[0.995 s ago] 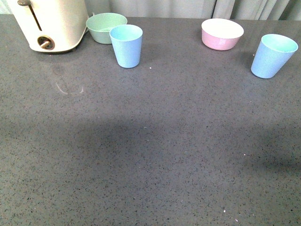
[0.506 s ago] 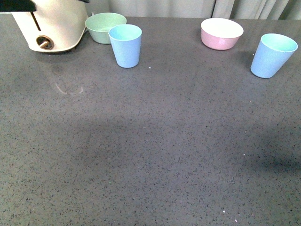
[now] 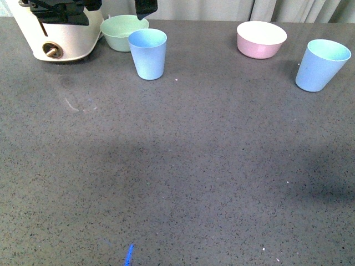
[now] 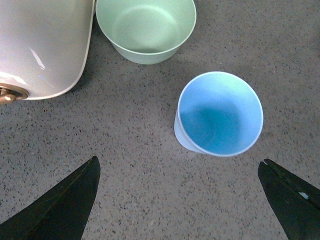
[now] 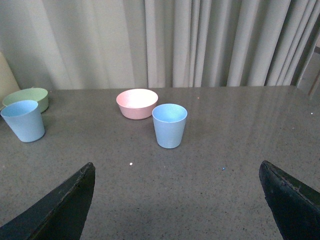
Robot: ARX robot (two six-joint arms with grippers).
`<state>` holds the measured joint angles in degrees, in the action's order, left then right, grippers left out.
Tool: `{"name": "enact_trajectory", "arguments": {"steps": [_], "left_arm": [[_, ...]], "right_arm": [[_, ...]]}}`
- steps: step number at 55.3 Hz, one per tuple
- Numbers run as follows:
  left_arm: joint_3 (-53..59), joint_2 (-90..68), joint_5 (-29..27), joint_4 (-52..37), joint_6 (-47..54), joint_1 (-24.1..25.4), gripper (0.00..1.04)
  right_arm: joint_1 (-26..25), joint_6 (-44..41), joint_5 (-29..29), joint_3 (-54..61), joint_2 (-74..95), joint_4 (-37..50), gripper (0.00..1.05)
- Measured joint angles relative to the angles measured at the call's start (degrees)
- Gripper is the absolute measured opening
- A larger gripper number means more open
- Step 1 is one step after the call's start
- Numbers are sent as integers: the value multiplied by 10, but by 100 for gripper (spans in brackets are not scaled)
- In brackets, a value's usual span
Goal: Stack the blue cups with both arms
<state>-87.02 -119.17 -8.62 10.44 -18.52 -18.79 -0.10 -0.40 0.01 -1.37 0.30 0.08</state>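
Two light blue cups stand upright on the grey table. The left cup (image 3: 147, 54) is in front of the mint-green bowl, and the right cup (image 3: 321, 65) stands near the table's right side. My left arm (image 3: 61, 6) shows as black parts at the top left, above the left cup. In the left wrist view my left gripper (image 4: 178, 162) is open and hangs above that cup (image 4: 220, 114), which lies just ahead of the fingertips. My right gripper (image 5: 176, 165) is open, well back from the right cup (image 5: 169, 125), with nothing between its fingers.
A cream appliance (image 3: 61, 33) stands at the back left, with a mint-green bowl (image 3: 123, 30) right behind the left cup. A pink bowl (image 3: 261, 39) sits at the back, left of the right cup. Curtains hang behind the table's far edge.
My left arm has come into the front view at the top left, over the appliance and green bowl. Neither cup has moved.
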Motion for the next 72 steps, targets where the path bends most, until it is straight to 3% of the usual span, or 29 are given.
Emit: {"name": "enact_trajectory", "arguments": {"steps": [38, 51, 58, 70, 72], "left_arm": [[-188, -157, -38, 98, -38, -9, 96], [-228, -189, -38, 125, -45, -17, 59], [-236, -196, -36, 132, -52, -26, 32], [-237, -196, -34, 136, -53, -35, 2], [-237, -196, -33, 137, -55, -36, 2]], "right_arm": [[0, 0, 0, 0, 0, 0, 96], [0, 0, 0, 0, 0, 0, 96], [0, 0, 0, 0, 0, 0, 96], [0, 0, 0, 0, 0, 0, 96], [0, 0, 0, 0, 0, 0, 96]]}}
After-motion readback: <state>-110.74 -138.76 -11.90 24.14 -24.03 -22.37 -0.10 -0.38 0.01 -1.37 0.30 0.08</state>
